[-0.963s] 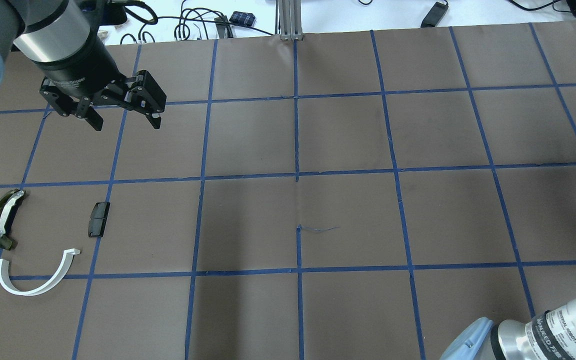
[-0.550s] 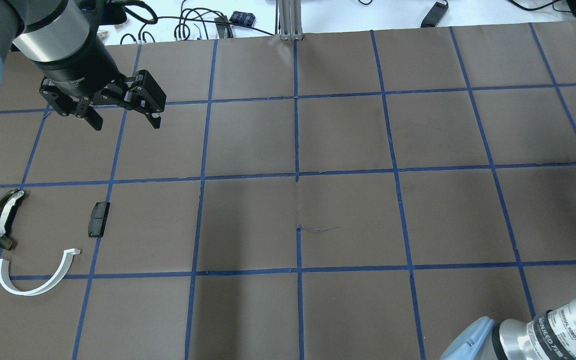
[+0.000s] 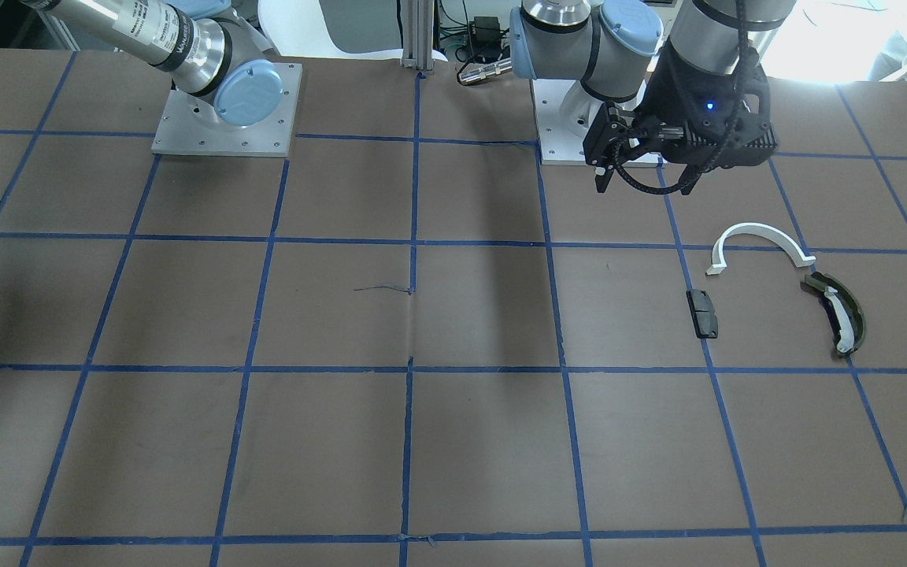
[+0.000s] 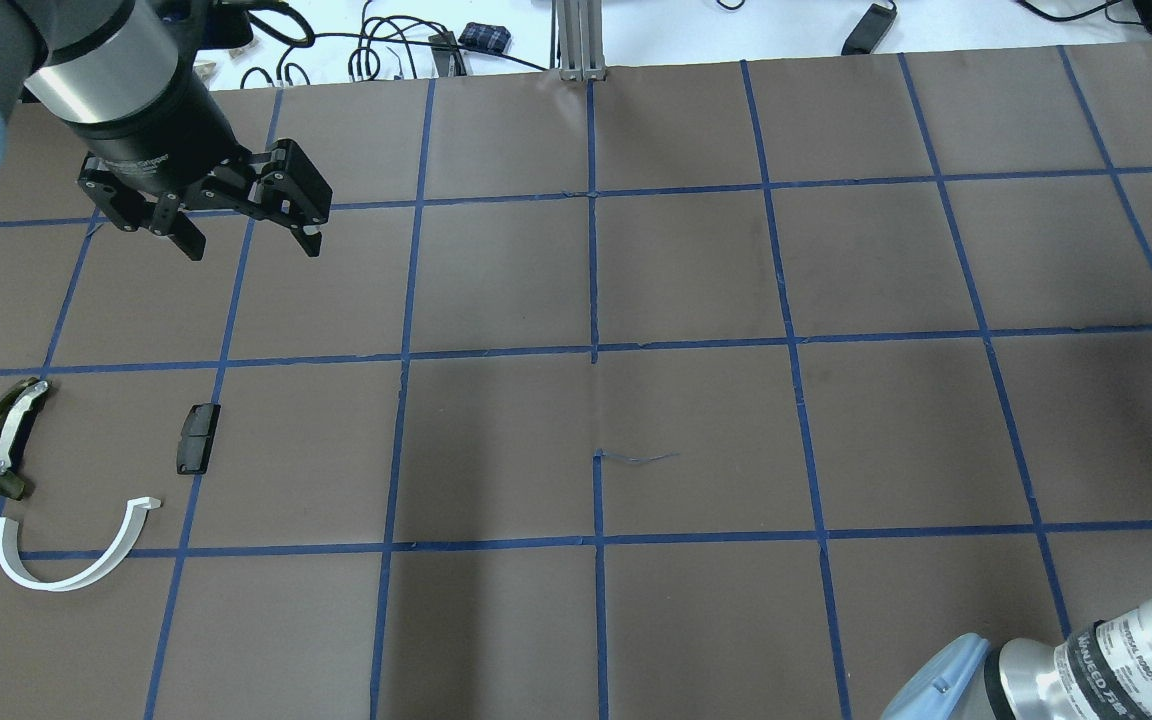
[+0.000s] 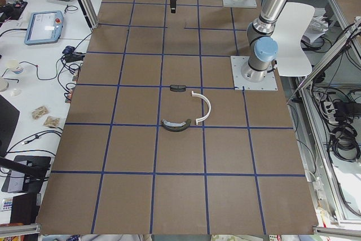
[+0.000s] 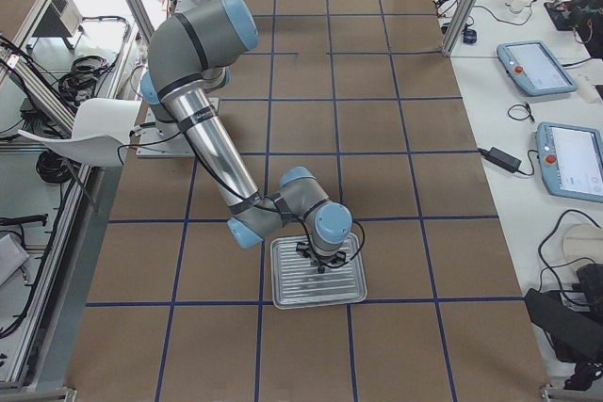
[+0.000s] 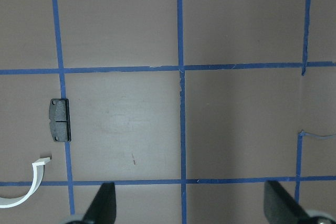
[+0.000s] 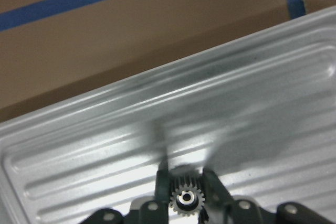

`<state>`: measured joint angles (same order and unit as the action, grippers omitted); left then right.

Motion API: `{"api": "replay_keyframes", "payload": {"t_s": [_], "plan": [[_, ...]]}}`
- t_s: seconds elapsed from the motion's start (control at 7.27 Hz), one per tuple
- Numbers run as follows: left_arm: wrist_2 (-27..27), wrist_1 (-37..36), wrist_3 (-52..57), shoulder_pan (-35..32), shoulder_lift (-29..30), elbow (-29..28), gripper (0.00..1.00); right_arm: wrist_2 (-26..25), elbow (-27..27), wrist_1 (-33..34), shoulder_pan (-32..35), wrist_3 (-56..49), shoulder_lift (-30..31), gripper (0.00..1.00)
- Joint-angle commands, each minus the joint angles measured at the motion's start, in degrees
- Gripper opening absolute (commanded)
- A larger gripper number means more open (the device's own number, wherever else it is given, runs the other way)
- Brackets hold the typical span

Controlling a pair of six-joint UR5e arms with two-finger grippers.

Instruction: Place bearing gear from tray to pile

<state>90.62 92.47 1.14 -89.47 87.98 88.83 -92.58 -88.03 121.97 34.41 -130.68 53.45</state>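
**Item: right gripper** (image 8: 186, 184). Fingers (image 8: 163, 181) are drawn narrow, one on each side of the bearing gear (image 8: 186, 199). It is a small toothed wheel with a bright bearing at its centre, held at 6 o'clock of the wrist view. The ribbed metal tray (image 8: 105, 145) lies directly beneath. Whether the gear has left the tray floor cannot be told. In the exterior right view the tray sits at 6 o'clock, at the table end far from the pile.

**Item: left gripper** (image 4: 251, 240). Fingers are spread wide and hold nothing. It hangs above bare table at 10 o'clock of the overhead view.

**Item: the pile.** At 8 o'clock of the overhead view lie three loose parts, near one another but not touching.
- white half-ring (image 3: 760, 229)
- black block (image 4: 197, 438)
- olive curved piece (image 4: 6, 450)

**Step in hand (judged):** the grasp on the gear is made and the lift from the tray is due.

**Next move (judged):** raise the gear clear of the tray rim and keep the pinch firm on the teeth. Then carry it along the table toward 8 o'clock. The route is long, and the waiting open left gripper suggests a hand-over may serve.

**Change from earlier frames:** the left gripper and all three pile parts hold the same places. The right forearm at 5 o'clock of the overhead view has shifted only very slightly.
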Motion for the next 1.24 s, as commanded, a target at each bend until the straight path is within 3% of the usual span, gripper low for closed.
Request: {"api": "replay_keyframes", "payload": {"t_s": [0.0,0.41,0.69,0.96,1.1], "plan": [[0.00,-0.01,0.00,0.00,0.00,0.03,1.00,0.64,0.13,-6.96,1.35,8.72,4.87,0.00],[0.00,-0.01,0.09,0.09,0.09,-0.24,1.00,1.00,-0.91,-16.49,15.81,33.11,15.17,0.00],[-0.09,-0.01,0.09,0.00,-0.17,-0.06,1.00,1.18,-1.62,-17.03,30.12,52.53,17.30,0.00],[-0.09,-0.01,0.09,0.09,-0.35,0.21,1.00,4.42,-1.01,-16.16,45.40,78.87,16.69,0.00],[-0.09,-0.01,0.09,0.09,-0.35,0.29,1.00,5.74,-1.27,-12.67,52.27,89.44,14.69,0.00]]}}
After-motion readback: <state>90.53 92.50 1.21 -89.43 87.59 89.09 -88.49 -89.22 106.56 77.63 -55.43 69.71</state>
